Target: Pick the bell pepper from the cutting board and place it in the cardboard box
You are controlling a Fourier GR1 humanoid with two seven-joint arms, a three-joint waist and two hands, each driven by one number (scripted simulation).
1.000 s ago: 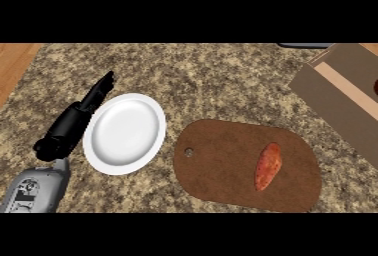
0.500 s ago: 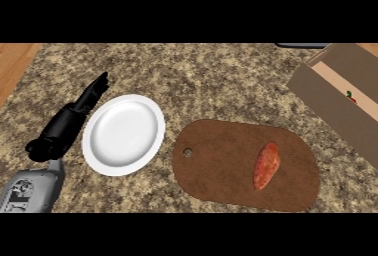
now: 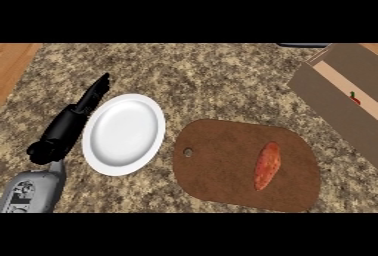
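Note:
A long orange-red sweet potato (image 3: 266,165) lies on the right half of the brown cutting board (image 3: 221,165), which sits on the speckled counter at lower right. The cardboard box (image 3: 341,95) stands at the right edge, partly cut off by the view. My left hand (image 3: 71,123) rests at the left beside the white plate, fingers straight and pointing up and away, well apart from the sweet potato. My right hand does not show anywhere.
A white plate (image 3: 122,133) lies left of the cutting board, close beside my left hand. A dark object (image 3: 303,45) peeks in at the top right edge. A wooden strip (image 3: 15,62) borders the counter at upper left.
The view has hardly shifted, so the box and board sit in nearly the same place in it. My left hand has barely moved. The pepper is now in the box.

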